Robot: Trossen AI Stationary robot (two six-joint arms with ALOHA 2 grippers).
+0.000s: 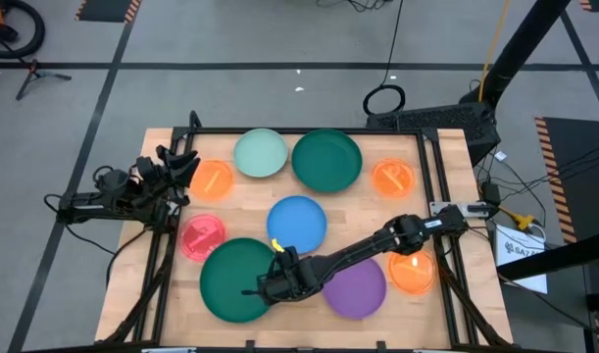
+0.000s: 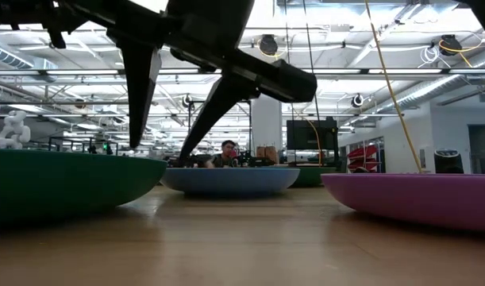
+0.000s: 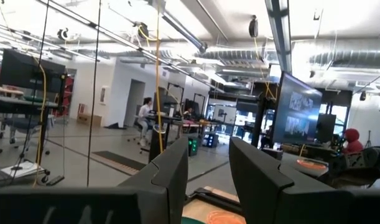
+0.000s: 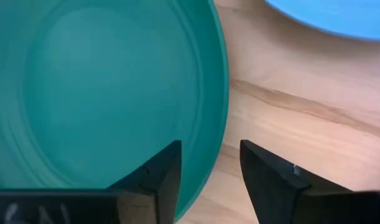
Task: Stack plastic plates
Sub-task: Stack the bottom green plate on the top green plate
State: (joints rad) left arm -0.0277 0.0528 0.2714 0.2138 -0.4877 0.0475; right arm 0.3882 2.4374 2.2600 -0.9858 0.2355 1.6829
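Several plastic plates lie flat on the wooden table (image 1: 446, 324). They are mint (image 1: 260, 154), dark green (image 1: 326, 160), blue (image 1: 297, 222), pink (image 1: 202, 236), purple (image 1: 358, 287) and three orange ones (image 1: 211, 180) (image 1: 393, 177) (image 1: 413, 272). A second dark green plate (image 1: 230, 279) lies near the front. My right gripper (image 4: 209, 149) is open and slants down over that plate's right rim (image 4: 217, 112). One finger is over its inside, the other over bare table, and I see no touch. My left gripper (image 3: 208, 146) is open, raised at the table's left edge, and holds nothing.
In the low view the near green plate (image 2: 59, 183), the blue plate (image 2: 230, 179) and the purple plate (image 2: 417, 199) stand close around my right gripper (image 2: 159, 155). A black frame rail (image 1: 436, 186) borders the table. Bare wood lies along the front edge.
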